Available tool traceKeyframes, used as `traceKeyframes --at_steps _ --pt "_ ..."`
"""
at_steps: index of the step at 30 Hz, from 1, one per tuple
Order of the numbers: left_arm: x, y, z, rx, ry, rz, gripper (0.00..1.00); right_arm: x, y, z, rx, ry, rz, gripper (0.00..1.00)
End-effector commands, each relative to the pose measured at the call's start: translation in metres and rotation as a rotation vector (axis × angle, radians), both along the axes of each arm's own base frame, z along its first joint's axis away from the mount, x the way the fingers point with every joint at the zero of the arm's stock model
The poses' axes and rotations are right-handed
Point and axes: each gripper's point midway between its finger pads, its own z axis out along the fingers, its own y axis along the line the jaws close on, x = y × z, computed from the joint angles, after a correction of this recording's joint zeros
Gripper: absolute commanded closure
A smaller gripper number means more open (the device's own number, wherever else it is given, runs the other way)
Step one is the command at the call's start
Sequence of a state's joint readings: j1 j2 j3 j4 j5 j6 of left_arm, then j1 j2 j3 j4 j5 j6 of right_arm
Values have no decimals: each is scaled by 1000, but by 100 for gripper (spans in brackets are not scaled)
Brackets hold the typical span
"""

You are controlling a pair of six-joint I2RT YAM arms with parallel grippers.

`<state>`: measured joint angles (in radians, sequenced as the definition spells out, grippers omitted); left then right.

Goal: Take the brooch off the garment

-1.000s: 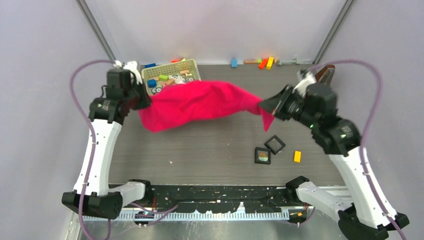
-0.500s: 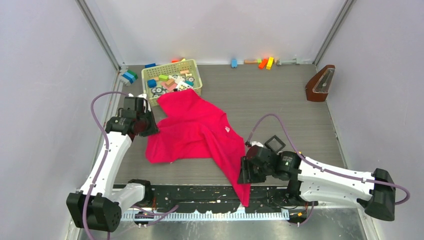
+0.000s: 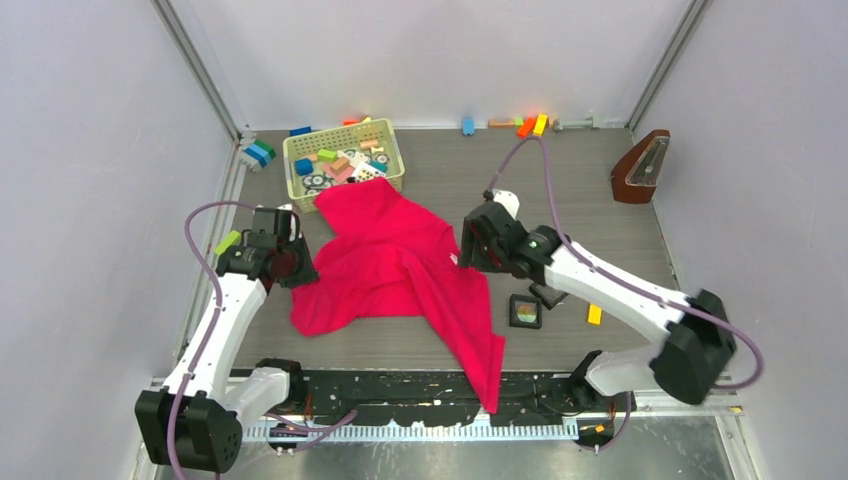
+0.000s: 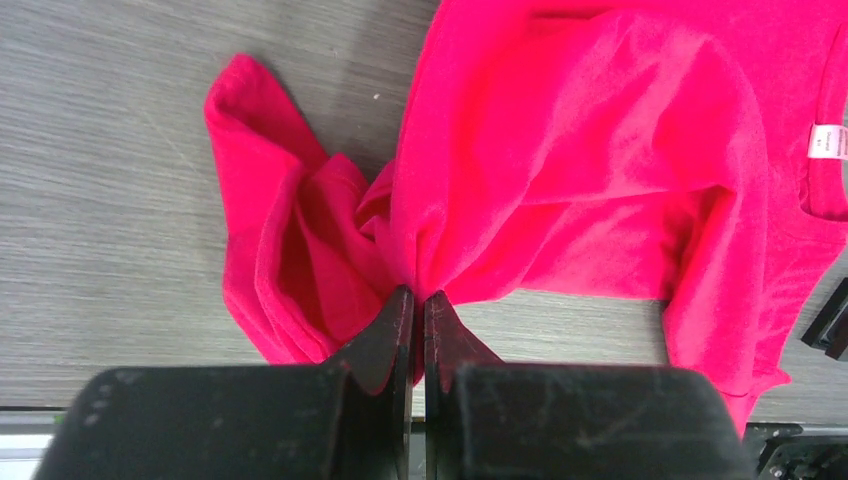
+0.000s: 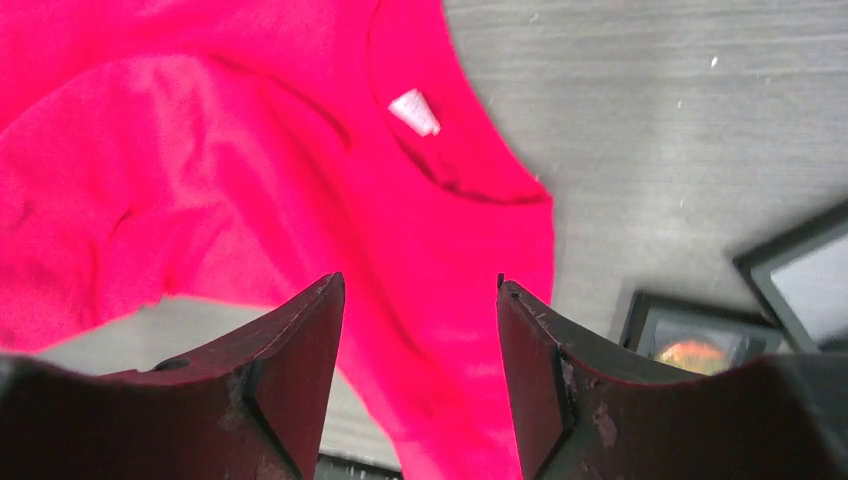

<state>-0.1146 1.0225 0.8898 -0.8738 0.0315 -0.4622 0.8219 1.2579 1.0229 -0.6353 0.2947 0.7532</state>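
The brooch [image 5: 690, 355] lies in a small black tray [image 5: 640, 312], just beside the pink shirt [image 3: 400, 270].
The left hand [image 4: 418, 305] pinches a fold of the shirt. The right hand [image 5: 418, 283] hangs above it, spread wide and holding nothing. I think the shirt should be moved slowly, so it does not knock the tray.

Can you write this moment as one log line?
left pincer: shut on garment | right pincer: open, empty, over garment | brooch: in black tray

garment [image 3: 400, 265] 1 | brooch [image 5: 690, 355] probably 1 | black trays [image 5: 805, 290] 2 | basket [image 3: 290, 163] 1 | metronome [image 3: 641, 167] 1
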Motion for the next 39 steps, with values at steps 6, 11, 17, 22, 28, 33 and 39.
traceKeyframes --at_steps 6,11,17,22,28,33,39 --pt "-5 -7 13 -96 -59 88 97 109 54 -31 -7 -27 -19 36" --pt "-8 -10 8 -114 -46 82 97 145 72 -55 -25 -19 -41 35" --pt "-5 -8 4 -101 -41 92 97 176 73 -86 -126 -19 -95 35" --pt "-6 -7 4 -97 -41 91 97 193 61 -113 -214 -2 -151 41" --pt "-4 -9 10 -103 -43 83 98 218 38 -118 -234 24 -217 96" --pt "-2 -13 3 -107 -6 42 99 249 -4 -74 -145 -10 -301 100" --pt "2 -28 -13 -157 71 -32 100 270 -53 -30 -90 -61 -355 100"
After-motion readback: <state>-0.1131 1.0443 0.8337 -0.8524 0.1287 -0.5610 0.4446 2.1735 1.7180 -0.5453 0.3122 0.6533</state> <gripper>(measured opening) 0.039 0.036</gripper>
